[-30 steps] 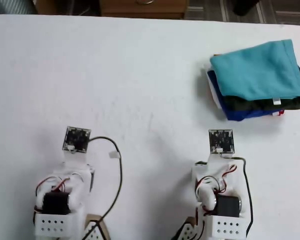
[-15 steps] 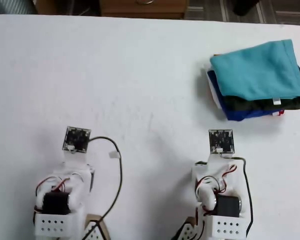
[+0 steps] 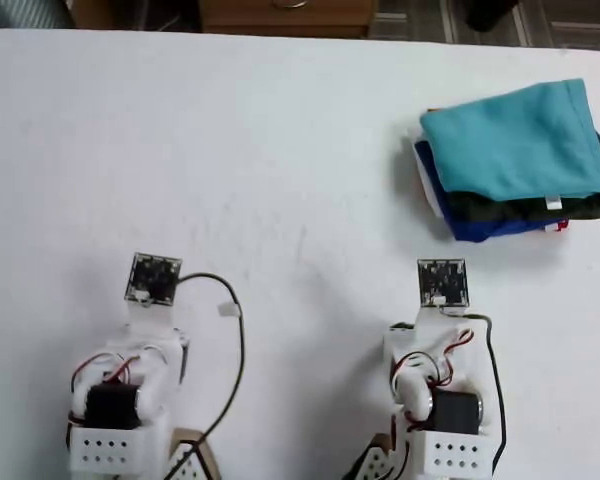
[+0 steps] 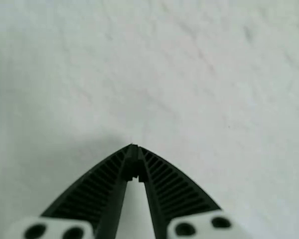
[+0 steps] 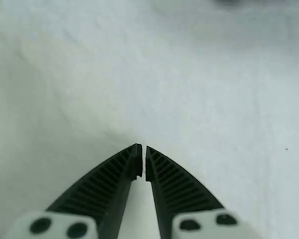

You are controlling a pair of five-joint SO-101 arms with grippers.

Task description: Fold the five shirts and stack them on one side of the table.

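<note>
Arms are sitting folded at the near edge of the table in the high view, stack of folded shirts lying far right, teal on top. Wrist views are showing left gripper jaws pressed together, right gripper jaws nearly touching.

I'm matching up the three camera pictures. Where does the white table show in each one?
High view: the white table spreads from the far edge to both arms, with the shirt stack on it.
Left wrist view: the table lies beyond the left gripper.
Right wrist view: the table lies beyond the right gripper.
Shared landmark: the table's plain white surface.
</note>
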